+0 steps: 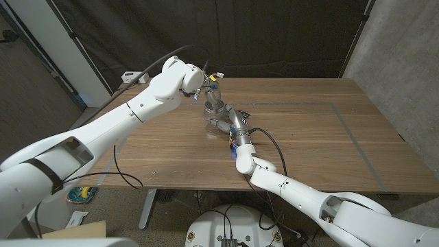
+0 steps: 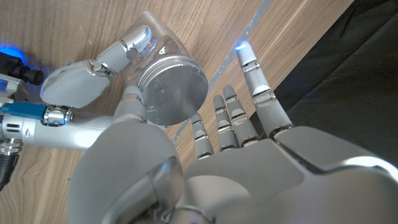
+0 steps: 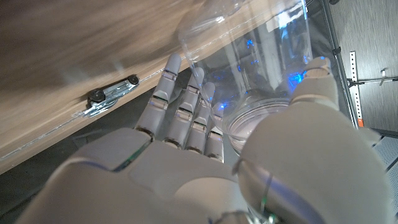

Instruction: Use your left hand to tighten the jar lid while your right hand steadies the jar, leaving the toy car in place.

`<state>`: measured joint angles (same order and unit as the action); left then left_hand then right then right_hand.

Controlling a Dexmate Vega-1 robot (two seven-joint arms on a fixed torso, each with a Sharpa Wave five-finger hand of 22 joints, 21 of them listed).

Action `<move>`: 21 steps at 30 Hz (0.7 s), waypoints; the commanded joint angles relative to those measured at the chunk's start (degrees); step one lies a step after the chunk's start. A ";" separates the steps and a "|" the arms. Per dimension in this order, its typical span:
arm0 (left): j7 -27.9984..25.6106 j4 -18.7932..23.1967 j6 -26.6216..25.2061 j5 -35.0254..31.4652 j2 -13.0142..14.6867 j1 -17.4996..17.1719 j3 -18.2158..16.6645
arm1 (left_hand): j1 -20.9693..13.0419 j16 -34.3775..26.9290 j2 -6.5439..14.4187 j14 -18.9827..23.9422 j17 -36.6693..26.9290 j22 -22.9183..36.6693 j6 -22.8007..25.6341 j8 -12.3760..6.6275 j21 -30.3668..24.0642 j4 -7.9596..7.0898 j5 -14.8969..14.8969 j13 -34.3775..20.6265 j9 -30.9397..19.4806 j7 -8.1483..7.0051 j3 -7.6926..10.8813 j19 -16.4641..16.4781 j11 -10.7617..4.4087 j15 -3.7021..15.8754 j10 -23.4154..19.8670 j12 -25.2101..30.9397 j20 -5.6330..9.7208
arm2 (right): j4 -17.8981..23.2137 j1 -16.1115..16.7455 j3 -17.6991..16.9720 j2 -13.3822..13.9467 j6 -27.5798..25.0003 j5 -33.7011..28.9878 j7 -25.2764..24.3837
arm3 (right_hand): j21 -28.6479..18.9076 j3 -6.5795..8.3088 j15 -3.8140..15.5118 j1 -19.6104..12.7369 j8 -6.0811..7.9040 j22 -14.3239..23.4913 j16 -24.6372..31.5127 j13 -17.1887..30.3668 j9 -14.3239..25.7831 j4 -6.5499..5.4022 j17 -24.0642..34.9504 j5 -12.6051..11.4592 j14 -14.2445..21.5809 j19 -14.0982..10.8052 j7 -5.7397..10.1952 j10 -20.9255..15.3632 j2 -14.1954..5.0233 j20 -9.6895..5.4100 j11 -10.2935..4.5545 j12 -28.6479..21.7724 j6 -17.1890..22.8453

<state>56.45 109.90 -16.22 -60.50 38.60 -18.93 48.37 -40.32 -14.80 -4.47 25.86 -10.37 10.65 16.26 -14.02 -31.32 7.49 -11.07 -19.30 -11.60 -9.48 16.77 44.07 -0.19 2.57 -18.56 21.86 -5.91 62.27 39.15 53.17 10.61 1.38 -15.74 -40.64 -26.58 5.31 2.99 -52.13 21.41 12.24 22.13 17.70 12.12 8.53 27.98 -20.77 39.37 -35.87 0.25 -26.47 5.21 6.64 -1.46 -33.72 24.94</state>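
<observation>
The jar (image 2: 163, 87) stands mid-surface (image 1: 309, 137), metal lid (image 2: 173, 89) on. The right hand (image 3: 205, 155) wraps its body, fingers (image 2: 134, 45) clamped on the glass. The left hand (image 2: 249, 162) hovers above the lid, fingers (image 2: 256, 81) apart, gripping nothing.

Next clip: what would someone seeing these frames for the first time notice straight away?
Both white arms converge near the middle of the wooden table on a clear glass jar. The right hand grips the jar's body, while the left hand hovers over the metal lid with fingers spread, not gripping it. Dark curtains hang behind the table.
</observation>
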 commanded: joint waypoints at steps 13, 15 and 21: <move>-18.13 -0.30 10.82 -3.43 4.73 -4.01 -0.58 | -11.49 -2.51 7.56 15.76 -1.18 0.12 17.71 -5.52 -2.62 2.04 -1.02 -3.24 -0.93 1.20 5.37 7.21 -6.63 8.50 -13.29 5.28 8.74 | 0.35 0.03 -0.11 0.39 0.49 -0.13 0.19 | -0.29 3.81 7.03 -6.19 0.31 -0.12 -0.55 0.30 0.23 -0.98 0.59 -0.12 1.01 0.26 0.25 -0.16 -6.63 -0.23 0.11 -0.23 2.01; -17.92 -0.69 12.51 -3.73 5.08 -3.80 -0.45 | -12.35 -2.14 7.23 14.50 -1.81 0.13 17.39 -5.34 -2.32 2.10 -1.10 -3.69 -1.02 1.18 5.12 6.27 -6.34 8.47 -11.56 4.76 9.33 | 0.78 0.21 -0.20 0.58 0.22 -0.13 0.23 | -0.31 3.80 7.06 -6.18 0.29 -0.13 -0.60 0.32 0.23 -0.97 0.61 -0.09 1.10 0.27 0.26 -0.14 -6.58 -0.27 0.10 -0.24 1.96; -19.69 -4.16 19.70 -1.62 6.14 -2.67 -0.49 | -13.87 -1.00 6.96 10.89 -3.30 0.16 14.90 -4.47 -1.57 1.72 -1.85 -4.96 -1.68 1.71 4.56 3.88 -5.79 8.09 -8.28 3.98 10.00 | 2.07 0.75 -0.50 1.17 -0.63 -0.27 0.11 | -0.35 3.85 7.08 -6.18 0.29 -0.17 -0.74 0.38 0.23 -1.00 0.71 -0.03 1.13 0.33 0.30 -0.14 -6.66 -0.30 0.03 -0.28 1.95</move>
<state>41.44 108.97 -6.05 -63.17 42.56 -22.02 48.08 -45.35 -16.26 -5.24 38.06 -13.07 10.65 28.19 -19.05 -33.24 10.29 -12.43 -23.65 -12.89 -4.62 20.81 48.89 -4.86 3.64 -26.39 26.11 3.85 62.73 39.30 53.02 11.11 1.57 -15.65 -40.38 -26.58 6.59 3.12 -52.03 21.31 11.98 21.01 18.02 12.11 9.81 28.25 -20.73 39.26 -35.64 0.25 -26.46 5.11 6.42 -1.46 -33.67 24.94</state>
